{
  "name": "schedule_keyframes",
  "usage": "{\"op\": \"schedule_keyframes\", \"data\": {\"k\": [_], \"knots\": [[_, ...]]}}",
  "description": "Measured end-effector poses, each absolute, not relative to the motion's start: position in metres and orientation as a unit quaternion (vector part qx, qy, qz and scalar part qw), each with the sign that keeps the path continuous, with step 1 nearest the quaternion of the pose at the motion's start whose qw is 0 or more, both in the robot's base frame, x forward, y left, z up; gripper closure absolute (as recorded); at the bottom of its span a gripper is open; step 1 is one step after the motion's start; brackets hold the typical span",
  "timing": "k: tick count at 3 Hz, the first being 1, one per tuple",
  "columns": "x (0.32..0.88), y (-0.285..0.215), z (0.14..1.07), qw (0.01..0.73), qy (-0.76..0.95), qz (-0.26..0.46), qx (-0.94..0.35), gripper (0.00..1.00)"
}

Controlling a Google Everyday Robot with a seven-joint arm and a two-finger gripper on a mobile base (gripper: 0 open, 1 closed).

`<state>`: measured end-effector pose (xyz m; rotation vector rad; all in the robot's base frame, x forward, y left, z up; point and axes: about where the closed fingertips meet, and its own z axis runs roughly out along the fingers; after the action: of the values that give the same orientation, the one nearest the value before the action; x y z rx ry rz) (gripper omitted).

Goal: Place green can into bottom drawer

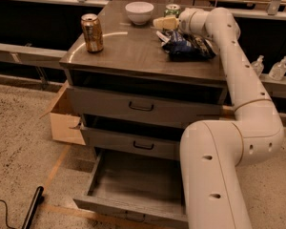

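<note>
At the far side of the cabinet top [133,51], holds the gripper [157,23] just beside the green can [172,8]; grip unreadable; bottom drawer [133,181] pulled out.

The small cylindrical green can [172,9] has a silver top rim. Just in front of it on the cabinet top is the pale cream gripper [158,23] of the glossy white arm [238,85]. The lowest flat-floored drawer [133,187] is grey wood-grain. The metal drink can [92,32] is gold-brown, the round bowl [139,12] white, the crinkled snack bag [187,46] dark blue, and the cardboard box [64,120] tan.
</note>
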<state>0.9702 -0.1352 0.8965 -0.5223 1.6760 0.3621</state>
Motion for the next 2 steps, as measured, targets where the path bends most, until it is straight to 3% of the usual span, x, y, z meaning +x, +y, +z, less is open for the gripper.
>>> {"op": "schedule_keyframes", "data": {"k": [2], "knots": [[0.9714, -0.1397, 0.8973, 0.630, 0.727, 0.159, -0.223, 0.62]]}}
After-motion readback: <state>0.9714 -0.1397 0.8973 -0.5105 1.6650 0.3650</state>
